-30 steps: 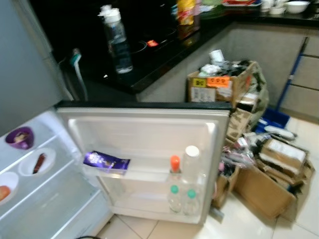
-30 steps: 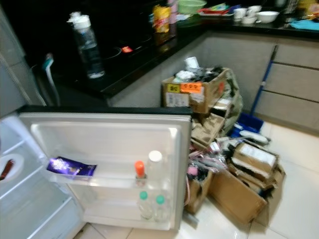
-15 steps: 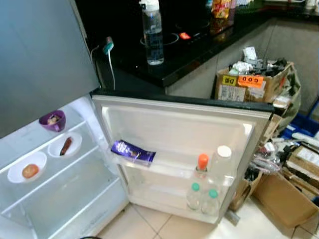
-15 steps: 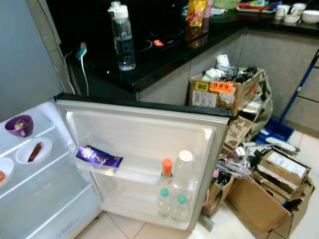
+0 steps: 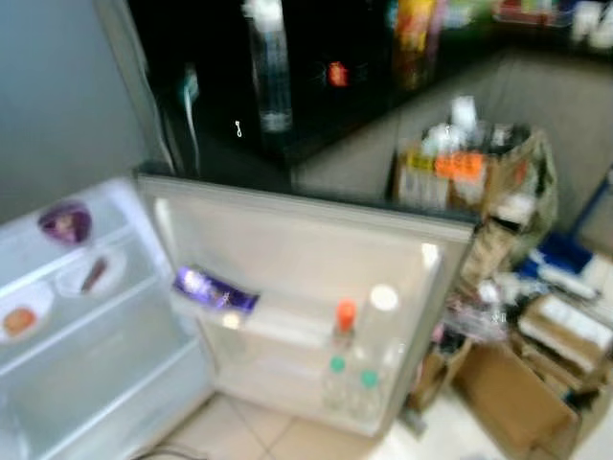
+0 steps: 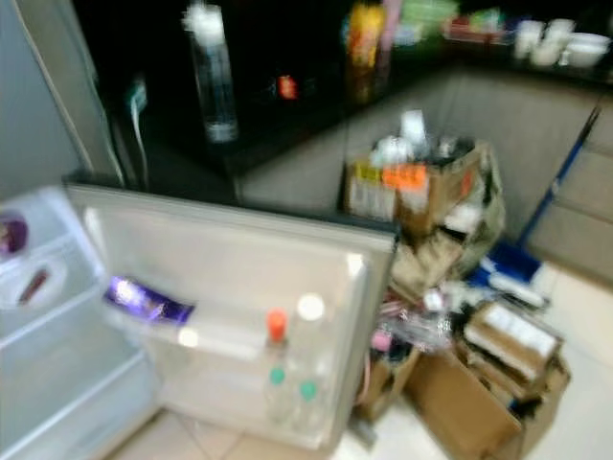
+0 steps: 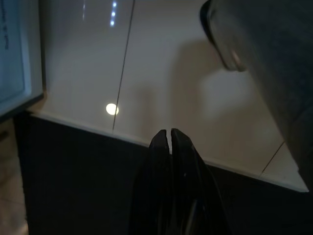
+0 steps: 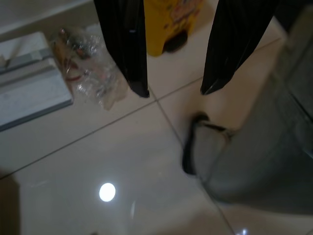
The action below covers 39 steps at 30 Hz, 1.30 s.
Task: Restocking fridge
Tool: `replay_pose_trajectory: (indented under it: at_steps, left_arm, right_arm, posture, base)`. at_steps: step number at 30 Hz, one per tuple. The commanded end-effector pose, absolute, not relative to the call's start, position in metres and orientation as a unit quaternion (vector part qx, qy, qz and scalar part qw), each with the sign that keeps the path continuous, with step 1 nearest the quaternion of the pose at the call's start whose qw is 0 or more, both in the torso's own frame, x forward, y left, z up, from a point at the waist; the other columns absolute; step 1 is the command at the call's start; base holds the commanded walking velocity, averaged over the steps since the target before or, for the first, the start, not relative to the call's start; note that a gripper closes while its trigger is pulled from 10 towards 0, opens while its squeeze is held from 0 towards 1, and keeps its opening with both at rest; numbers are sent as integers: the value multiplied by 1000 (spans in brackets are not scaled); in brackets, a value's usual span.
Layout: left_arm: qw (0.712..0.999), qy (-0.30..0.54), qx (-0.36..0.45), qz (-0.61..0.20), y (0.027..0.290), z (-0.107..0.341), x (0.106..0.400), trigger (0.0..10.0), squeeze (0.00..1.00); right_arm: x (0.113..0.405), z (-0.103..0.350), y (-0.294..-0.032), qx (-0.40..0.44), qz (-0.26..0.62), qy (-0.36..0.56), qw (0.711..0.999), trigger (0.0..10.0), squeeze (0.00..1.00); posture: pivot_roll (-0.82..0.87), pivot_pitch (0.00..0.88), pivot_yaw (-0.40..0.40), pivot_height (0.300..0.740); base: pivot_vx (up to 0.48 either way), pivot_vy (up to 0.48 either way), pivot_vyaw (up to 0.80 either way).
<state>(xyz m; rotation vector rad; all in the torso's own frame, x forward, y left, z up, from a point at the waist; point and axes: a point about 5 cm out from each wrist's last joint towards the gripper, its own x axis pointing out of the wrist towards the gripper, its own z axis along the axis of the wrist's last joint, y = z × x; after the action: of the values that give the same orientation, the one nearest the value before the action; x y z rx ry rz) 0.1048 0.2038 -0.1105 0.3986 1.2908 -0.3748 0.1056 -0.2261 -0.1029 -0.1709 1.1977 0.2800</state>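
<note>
A small fridge stands open with its door [image 5: 306, 287] swung toward me. The door shelf holds a purple packet [image 5: 213, 289], an orange-capped bottle [image 5: 345, 318], a white-capped bottle [image 5: 382, 307] and two green-capped bottles [image 5: 350, 379]. On the inner shelves sit a purple bowl [image 5: 64, 222] and two white dishes [image 5: 88, 275] with food. A clear water bottle [image 5: 271, 72] stands on the black counter [image 5: 316, 105]. My left gripper [image 7: 170, 134] hangs shut over the tiled floor. My right gripper [image 8: 175, 90] hangs open over the floor, nothing between its fingers.
Open cardboard boxes [image 5: 469, 168] full of clutter are piled on the floor right of the fridge door, with more boxes [image 5: 522, 383] nearer me. A yellow object [image 8: 168, 22] and a plastic bag [image 8: 83, 58] lie on the floor by my right gripper. The eye views are blurred.
The head camera has swung, so the whole scene has shifted and blurred. Nothing in the fridge or on the counter has moved.
</note>
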Motion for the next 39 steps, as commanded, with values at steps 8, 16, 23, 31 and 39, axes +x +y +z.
replay_pose_trajectory:
  at_steps: [8, 16, 23, 31, 39]
  left_arm:
    - [769, 589, 166, -187, 191, -112, 104, 10000, 0]
    - [772, 589, 159, -180, 190, -112, 104, 10000, 0]
    - [771, 590, 158, -179, 190, -112, 105, 10000, 0]
    - [771, 590, 158, -181, 190, -112, 105, 10000, 0]
    - [770, 591, 157, -182, 190, -112, 104, 10000, 0]
  right_arm:
    - [100, -105, -225, -75, 129, 567, 810, 10000, 0]
    - [101, -104, -221, -65, 145, 562, 812, 10000, 0]
    - [106, -104, -216, -61, 151, 558, 814, 10000, 0]
    - [102, -105, -218, -62, 149, 563, 810, 10000, 0]
    - [97, -103, -232, -70, 130, 566, 811, 10000, 0]
  posture:
    - [-105, 0, 24, 740]
    - [-107, 0, 20, 740]
    - [-108, 0, 22, 740]
    - [-109, 0, 25, 740]
    - [-107, 0, 22, 740]
  base:
    - [0, -442, 0]
    - [0, -274, 298]
    - [0, 0, 794]
    - [0, 0, 794]
    - [0, 0, 794]
